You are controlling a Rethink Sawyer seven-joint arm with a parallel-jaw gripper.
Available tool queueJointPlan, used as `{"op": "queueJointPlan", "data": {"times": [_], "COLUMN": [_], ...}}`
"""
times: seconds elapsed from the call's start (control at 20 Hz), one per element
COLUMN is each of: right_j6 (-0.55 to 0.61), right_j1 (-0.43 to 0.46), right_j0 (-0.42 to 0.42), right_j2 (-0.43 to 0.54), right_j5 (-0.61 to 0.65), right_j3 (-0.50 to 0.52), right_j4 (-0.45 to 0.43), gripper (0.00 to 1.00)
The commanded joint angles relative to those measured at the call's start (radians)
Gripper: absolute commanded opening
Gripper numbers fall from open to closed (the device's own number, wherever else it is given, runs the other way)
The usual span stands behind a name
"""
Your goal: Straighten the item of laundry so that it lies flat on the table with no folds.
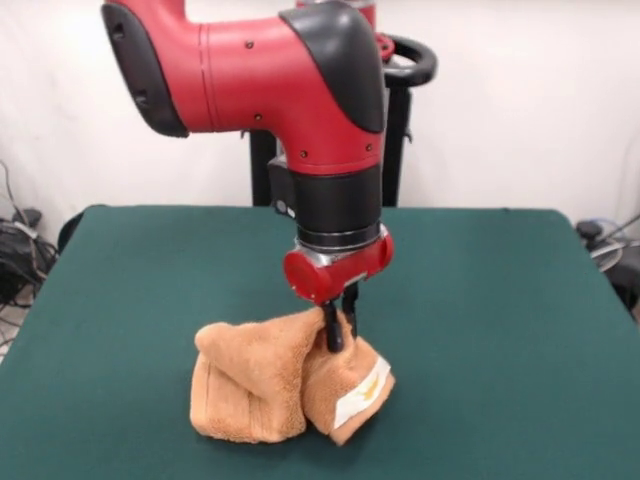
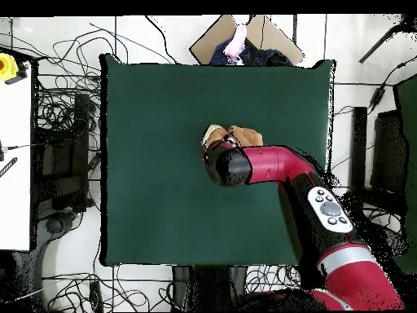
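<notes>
Towel point(image 1: 262, 385) bunched — hand point(image 1: 340, 335) pinching its top.

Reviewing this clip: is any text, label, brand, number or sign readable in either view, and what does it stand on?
No text is readable in either view.
White tag on the orange-tan towel: a yellowish mark shows, too blurred to read.
Buttons on the red arm in the overhead view: too small to read.
Yellow object at the overhead view's left edge: no legible marking.
The gripper, jaws closed on the towel, carries no visible lettering.

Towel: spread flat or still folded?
Folded. The towel stands bunched in a tented heap on the table, the claw pinching its top.
</notes>
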Motion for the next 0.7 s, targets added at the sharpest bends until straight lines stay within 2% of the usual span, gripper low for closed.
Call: {"op": "queueJointPlan", "data": {"times": [0.05,0.35,0.4,0.55,0.7], "right_j6": [-0.595,-0.907,-0.964,-1.063,-1.192], "right_j1": [0.008,-0.132,-0.137,-0.102,-0.076], "right_j0": [-0.116,-0.245,-0.277,-0.292,-0.336], "right_j2": [0.315,0.49,0.522,0.563,0.641], "right_j5": [0.388,0.563,0.575,0.623,0.621], "right_j3": [0.023,0.166,0.196,0.204,0.28], "right_j4": [-0.056,-0.034,-0.035,-0.042,-0.046], "gripper": [0.0,0.0,0.0,0.0,0.0]}}
